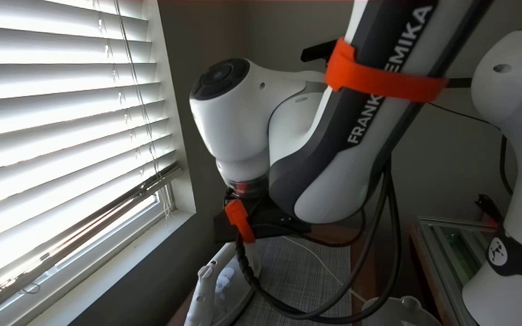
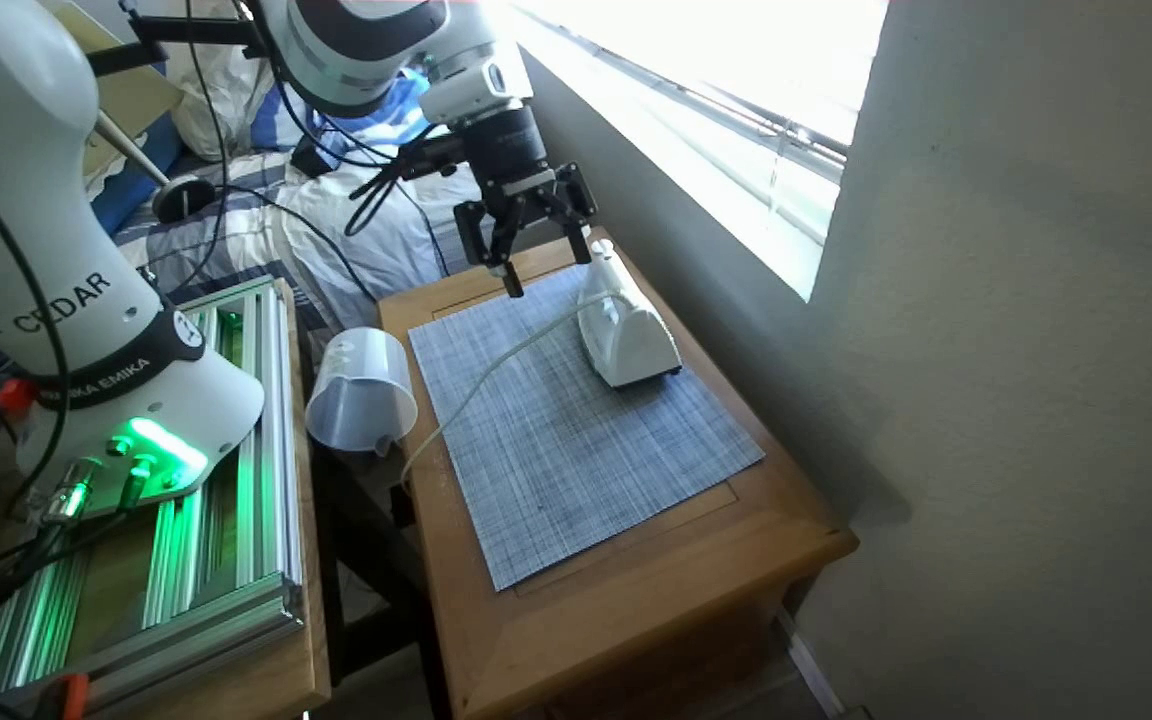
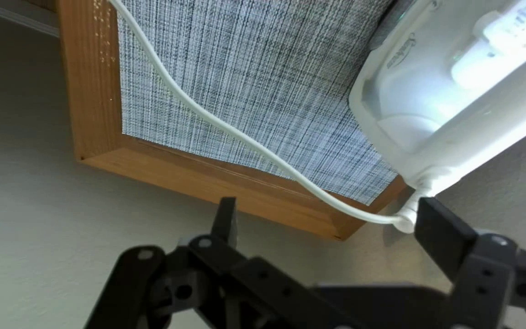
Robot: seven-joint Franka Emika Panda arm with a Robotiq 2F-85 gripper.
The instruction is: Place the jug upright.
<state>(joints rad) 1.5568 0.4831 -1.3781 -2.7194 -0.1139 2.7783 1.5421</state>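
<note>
The translucent jug (image 2: pixel 361 378) lay tipped over at the left of the wooden table (image 2: pixel 626 605), between it and the robot's base (image 2: pixel 221 405), its wide mouth turned toward the near side in an exterior view; what bore its weight could not be made out. Right of it, a pale cord (image 3: pixel 244 139) ran across the gray mat (image 2: pixel 576 470) to the white iron (image 2: pixel 641 340), which rested on the mat's right part, toward the far end. Above the table's far end hung the gripper (image 2: pixel 548 265), near the iron, well apart from the jug, its fingers (image 3: pixel 443 235) spread wide. Checked bedding (image 2: pixel 301 265) lay at the far left, a bright window (image 2: pixel 756 50) at the right.
</note>
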